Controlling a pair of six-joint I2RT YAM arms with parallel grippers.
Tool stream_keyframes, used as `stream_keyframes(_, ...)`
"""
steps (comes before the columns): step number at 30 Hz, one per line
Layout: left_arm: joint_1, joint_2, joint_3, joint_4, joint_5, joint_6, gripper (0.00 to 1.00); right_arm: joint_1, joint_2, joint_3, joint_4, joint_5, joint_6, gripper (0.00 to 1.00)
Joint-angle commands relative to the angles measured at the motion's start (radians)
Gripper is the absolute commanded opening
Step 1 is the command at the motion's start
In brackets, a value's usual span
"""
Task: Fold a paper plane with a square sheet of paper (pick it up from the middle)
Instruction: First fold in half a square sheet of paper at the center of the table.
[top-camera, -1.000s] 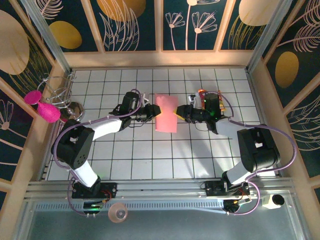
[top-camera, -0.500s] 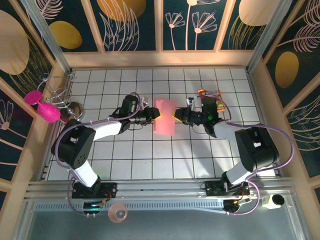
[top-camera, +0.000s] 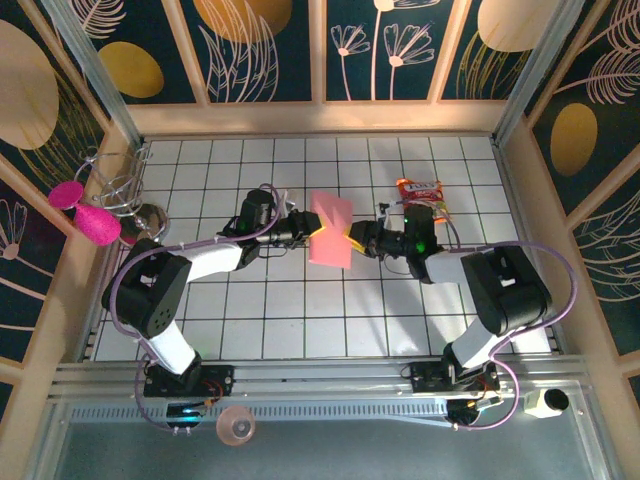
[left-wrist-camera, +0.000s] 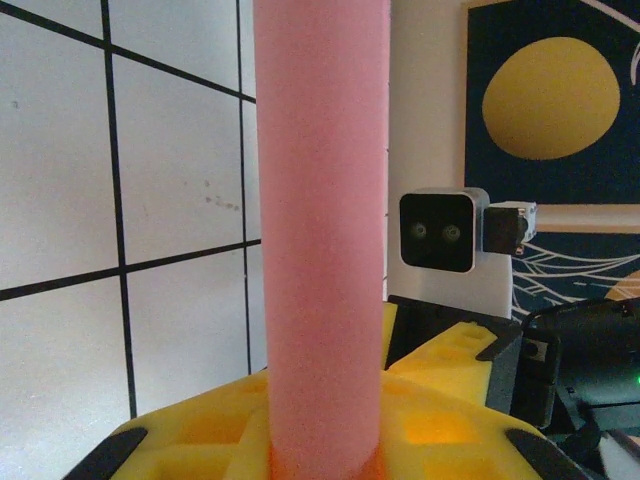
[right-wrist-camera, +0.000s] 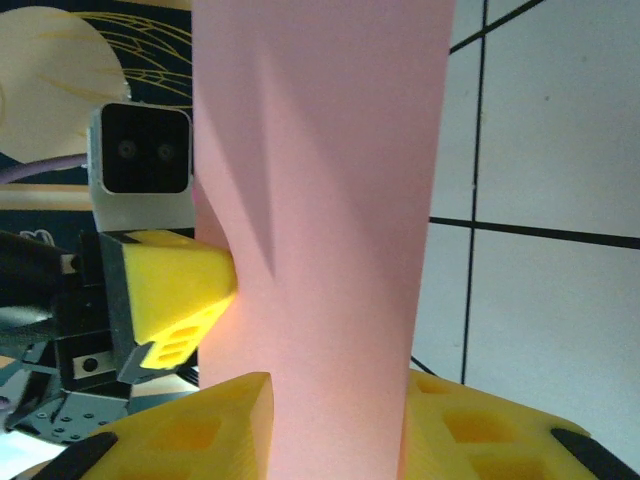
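Paper sheet (top-camera: 331, 226) grasped by left end effector (top-camera: 315, 233); right end effector (top-camera: 352, 240) straddles it, grip unclear.

Matt paper sheet (top-camera: 331, 232), glossy tiled table (top-camera: 300, 312)

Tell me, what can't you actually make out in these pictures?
Pink paper folds: too small from above; in both wrist views it runs off the top edge.
Right gripper grip: in its wrist view the paper covers the pad gap.
Snack packet print: too small to read from above.
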Motion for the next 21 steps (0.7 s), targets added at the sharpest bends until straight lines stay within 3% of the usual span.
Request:
stream_keyframes(1,0.007,-0.015,-0.011,0.028,0.013,-0.006,0.24,0.005,0.006,-0.002,0.119,-0.034,0.055,0.33)
stream_keyframes(5,0.009,-0.009,-0.013,0.019,0.005,0.0,0.24,0.003,-0.003,0.011,0.08,-0.031,0.034,0.23)
stream_keyframes(11,0.013,-0.01,0.0,-0.092,-0.047,0.064,0.29,0.004,-0.036,0.065,-0.142,0.04,-0.082,0.07)
stream_keyframes(13,0.015,-0.01,0.0,-0.113,-0.058,0.077,0.36,0.004,-0.045,0.09,-0.197,0.057,-0.114,0.01)
stream_keyframes(17,0.033,-0.023,-0.005,-0.187,-0.106,0.121,0.62,0.004,-0.073,0.151,-0.359,0.114,-0.194,0.0)
stream_keyframes(21,0.067,-0.074,-0.021,-0.239,-0.156,0.161,0.74,0.007,-0.12,0.253,-0.589,0.193,-0.305,0.0)
